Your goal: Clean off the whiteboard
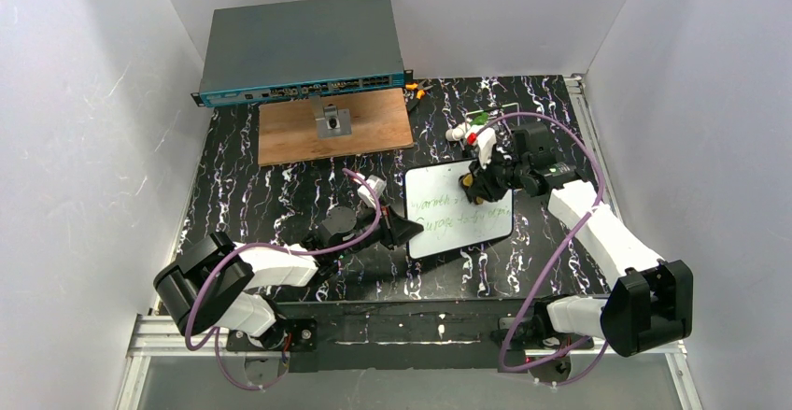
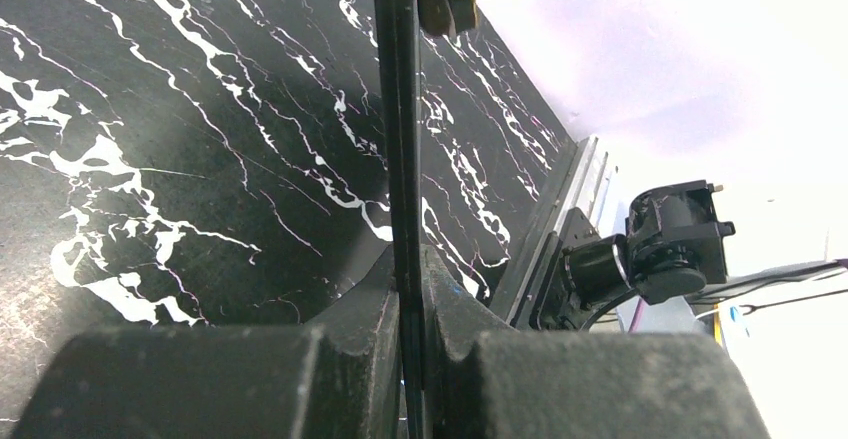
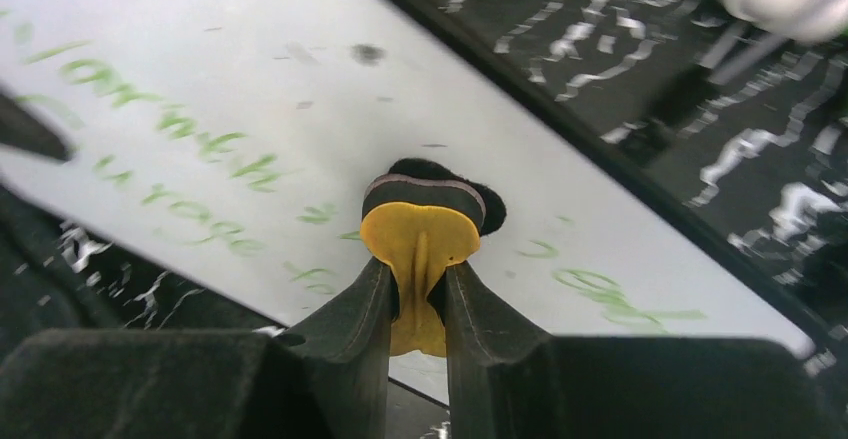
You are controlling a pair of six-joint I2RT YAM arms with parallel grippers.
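Observation:
The whiteboard (image 1: 459, 212) is held up above the black marbled table right of centre, with two lines of green handwriting across it. My left gripper (image 1: 403, 230) is shut on its left edge; in the left wrist view the board shows edge-on as a thin dark rim (image 2: 403, 139) between the closed fingers of that gripper (image 2: 411, 271). My right gripper (image 1: 478, 182) is shut on a yellow eraser (image 3: 420, 234) with a black felt pad, which is pressed on the whiteboard (image 3: 200, 69) near its upper right part, among the green letters. The right gripper (image 3: 418, 281) pinches the eraser's yellow handle.
A brown wooden board (image 1: 374, 128) with a small metal block lies at the back. A grey network switch (image 1: 301, 41) stands behind it. Markers and small white items (image 1: 467, 130) lie just behind the whiteboard. White walls enclose three sides. A metal rail (image 1: 586, 120) runs along the right edge.

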